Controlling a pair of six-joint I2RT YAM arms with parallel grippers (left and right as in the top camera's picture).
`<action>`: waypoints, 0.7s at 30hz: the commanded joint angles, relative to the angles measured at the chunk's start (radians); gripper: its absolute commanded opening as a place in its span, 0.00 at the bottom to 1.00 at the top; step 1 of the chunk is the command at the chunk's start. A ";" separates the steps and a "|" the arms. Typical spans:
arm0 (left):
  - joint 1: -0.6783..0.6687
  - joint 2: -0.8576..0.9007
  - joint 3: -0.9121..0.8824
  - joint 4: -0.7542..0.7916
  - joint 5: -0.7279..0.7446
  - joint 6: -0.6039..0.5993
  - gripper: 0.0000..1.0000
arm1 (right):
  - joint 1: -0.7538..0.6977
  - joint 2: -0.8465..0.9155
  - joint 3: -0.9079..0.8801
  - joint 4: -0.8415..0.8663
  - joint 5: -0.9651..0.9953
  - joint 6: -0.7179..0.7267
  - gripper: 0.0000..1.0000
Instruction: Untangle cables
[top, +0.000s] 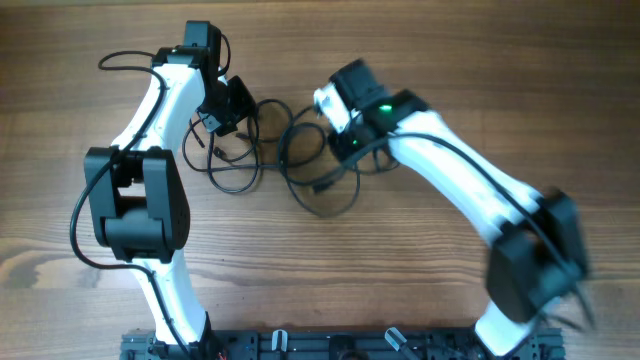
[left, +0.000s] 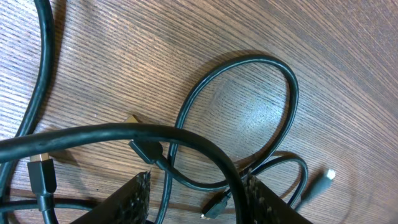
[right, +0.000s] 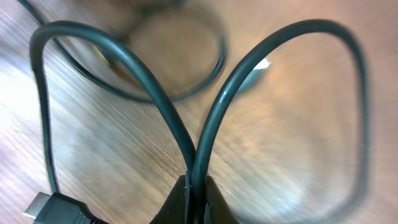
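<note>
The cables (top: 290, 160) lie as loose black loops on the wooden table between my two arms. My left gripper (top: 225, 118) is open over the left loops; in the left wrist view its fingers (left: 196, 196) straddle cable strands (left: 205, 155) and a small plug (left: 217, 204). My right gripper (top: 345, 140) is shut on the cables at the right side; in the right wrist view its jaws (right: 198, 186) pinch two crossing strands (right: 205, 143) lifted above the table. A plug end (right: 53, 208) shows at lower left.
The wooden table (top: 420, 60) spreads all round. A thicker black arm wire (top: 120, 60) curves off the left arm at top left. The arm bases and a black rail (top: 330, 345) run along the front edge.
</note>
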 joint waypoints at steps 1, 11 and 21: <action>0.003 0.008 -0.005 -0.001 -0.021 0.008 0.50 | -0.005 -0.187 0.010 0.007 0.117 0.059 0.04; 0.003 0.007 -0.005 -0.001 -0.020 0.008 0.50 | -0.034 -0.372 0.010 0.006 0.553 0.199 0.04; 0.003 0.007 -0.005 -0.001 -0.020 0.008 0.50 | -0.333 -0.351 0.009 0.005 0.666 0.340 0.04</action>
